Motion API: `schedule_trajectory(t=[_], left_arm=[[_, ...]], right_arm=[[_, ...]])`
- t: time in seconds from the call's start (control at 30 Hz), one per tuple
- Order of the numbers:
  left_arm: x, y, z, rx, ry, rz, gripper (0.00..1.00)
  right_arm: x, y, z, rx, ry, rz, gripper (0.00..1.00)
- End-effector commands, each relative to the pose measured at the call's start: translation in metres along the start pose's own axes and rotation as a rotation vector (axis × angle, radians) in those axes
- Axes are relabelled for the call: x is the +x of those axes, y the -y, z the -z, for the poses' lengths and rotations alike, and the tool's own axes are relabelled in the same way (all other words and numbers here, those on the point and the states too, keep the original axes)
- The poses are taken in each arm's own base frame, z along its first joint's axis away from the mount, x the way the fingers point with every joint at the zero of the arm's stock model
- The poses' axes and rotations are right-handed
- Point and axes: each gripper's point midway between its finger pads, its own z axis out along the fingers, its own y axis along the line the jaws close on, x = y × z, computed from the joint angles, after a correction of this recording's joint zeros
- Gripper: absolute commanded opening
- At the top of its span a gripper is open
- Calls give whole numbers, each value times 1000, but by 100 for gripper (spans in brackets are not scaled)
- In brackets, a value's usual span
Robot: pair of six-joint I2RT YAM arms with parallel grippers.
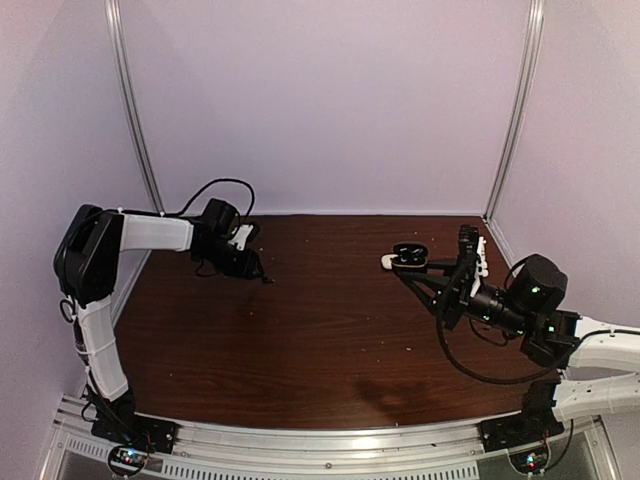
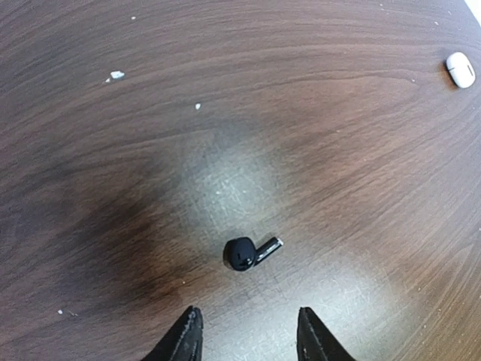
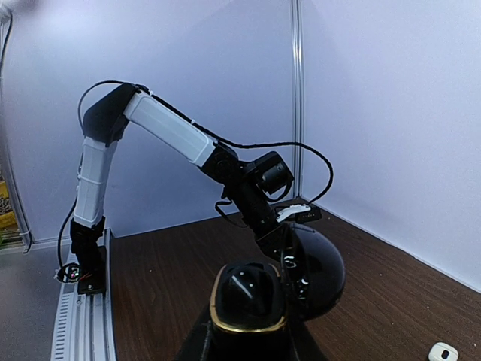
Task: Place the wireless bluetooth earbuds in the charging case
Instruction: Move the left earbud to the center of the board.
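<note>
Left gripper [image 2: 248, 340]: fingers apart, nothing between them, hanging low over dark wood table [image 2: 353, 135]. Black earbud [image 2: 250, 253] lying on its side just ahead of the gap, roughly centred, touching neither finger. Rounded body to the left, short glossy stem pointing right in the left wrist view.

Right gripper [image 1: 404, 261]: clamped on black charging case [image 3: 248, 297], hinged open, gold ring around the nearer half. Lifted well clear of the table. White earbud [image 2: 460, 69] on the table, well apart from the black one, just beside the right gripper's tip in the top view. Few pale specks [image 2: 116, 75] scattered on the wood.

Handling guess: tiny, very light, hard glossy plastic, so slippery and prone to squirting out of a pinch or rolling on the rounded end. Probably best pinched across the bulb, stem left free for steering into the case well. Gentle squeeze enough; likely not fragile, but easy to flick away. Wells inside the case visible in the top view.
</note>
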Motion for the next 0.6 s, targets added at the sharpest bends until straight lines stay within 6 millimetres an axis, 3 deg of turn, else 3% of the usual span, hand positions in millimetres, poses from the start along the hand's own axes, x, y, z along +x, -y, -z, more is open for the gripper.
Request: schedule_trajectory(t=[0.0, 0.57], left_arm=[[-11, -1, -10, -38, 34, 38, 44], [-18, -6, -40, -63, 60, 101, 37]], right_arm=[[-21, 1, 1, 7, 49, 10, 0], [-21, 2, 3, 14, 50, 12, 0]])
